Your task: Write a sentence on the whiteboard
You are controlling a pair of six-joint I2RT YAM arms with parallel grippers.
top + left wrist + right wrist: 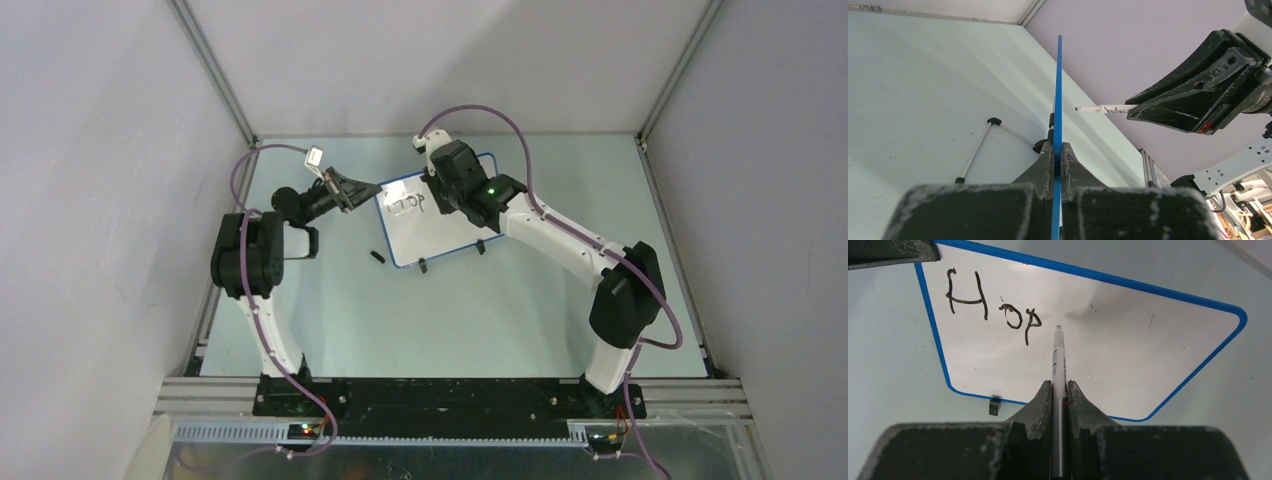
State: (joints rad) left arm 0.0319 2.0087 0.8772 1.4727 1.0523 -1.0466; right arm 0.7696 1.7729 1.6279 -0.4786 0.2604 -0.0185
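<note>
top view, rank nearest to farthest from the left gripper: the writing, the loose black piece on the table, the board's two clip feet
From the left gripper, shut on the whiteboard's left edge:
1. writing: on the board, just to its right
2. loose black piece: on the table, toward the bases
3. left clip foot: board's near edge
4. right clip foot: farther right

You see the whiteboard (445,235) on the table (500,320). The left gripper (365,190) is on its 10 o'clock corner, with the writing (993,305) just inside. The right gripper (440,195) holds the pen (1058,360) over the centre, and a small object (377,257) lies at 7 o'clock.
</note>
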